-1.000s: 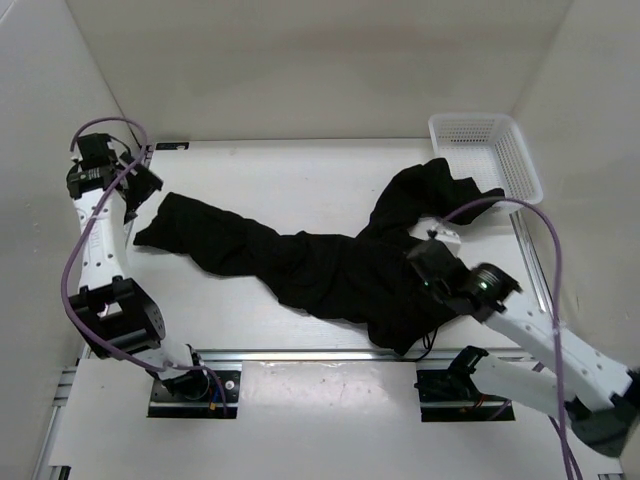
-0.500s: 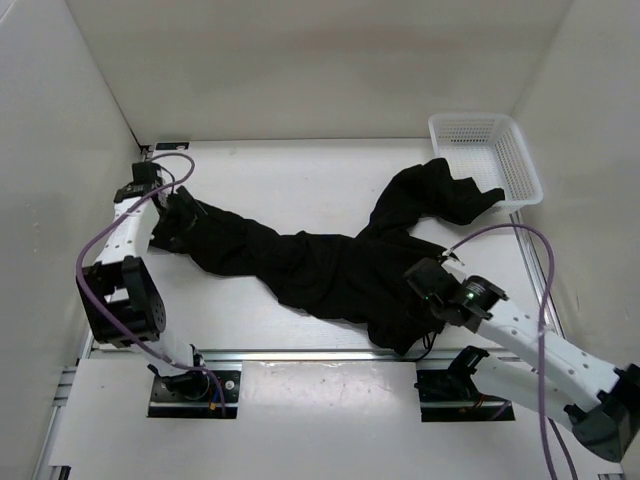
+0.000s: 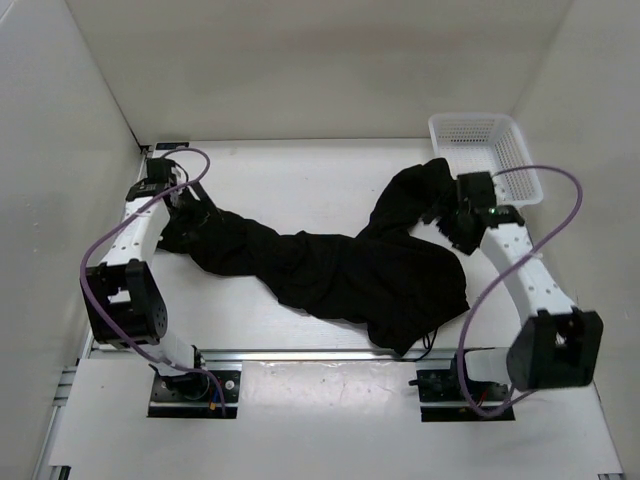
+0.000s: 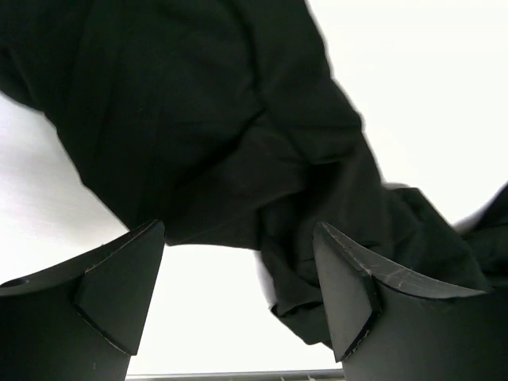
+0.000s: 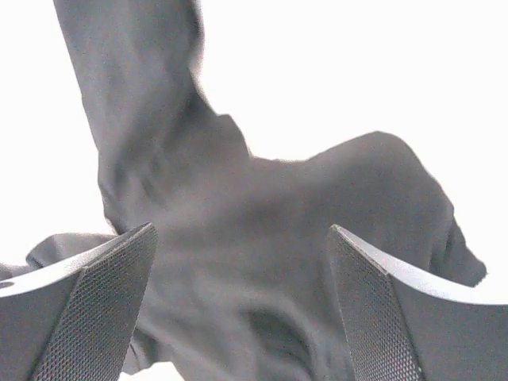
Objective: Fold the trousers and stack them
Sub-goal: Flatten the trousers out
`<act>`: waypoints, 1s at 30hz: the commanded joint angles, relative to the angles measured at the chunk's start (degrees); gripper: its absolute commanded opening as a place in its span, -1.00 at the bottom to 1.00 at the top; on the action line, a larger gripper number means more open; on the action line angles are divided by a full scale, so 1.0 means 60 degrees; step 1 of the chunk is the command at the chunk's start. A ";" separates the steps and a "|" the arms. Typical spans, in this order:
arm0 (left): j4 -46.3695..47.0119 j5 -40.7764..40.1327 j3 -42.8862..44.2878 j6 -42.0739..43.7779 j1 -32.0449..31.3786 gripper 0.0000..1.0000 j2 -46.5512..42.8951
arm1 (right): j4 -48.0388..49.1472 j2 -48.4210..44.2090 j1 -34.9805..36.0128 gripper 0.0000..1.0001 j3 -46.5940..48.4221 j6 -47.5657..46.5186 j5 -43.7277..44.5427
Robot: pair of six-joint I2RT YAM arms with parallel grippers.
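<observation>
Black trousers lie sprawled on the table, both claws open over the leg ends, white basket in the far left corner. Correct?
No: the top external view shows the white basket in the far right corner. The trousers do lie sprawled on the table, left claw and right claw open over the leg ends.
</observation>
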 commanded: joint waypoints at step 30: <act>-0.0222 -0.0037 0.0922 0.0354 -0.0479 0.78 -0.0654 | 0.1278 0.4990 -0.3091 0.06 0.4337 -0.2775 -0.1705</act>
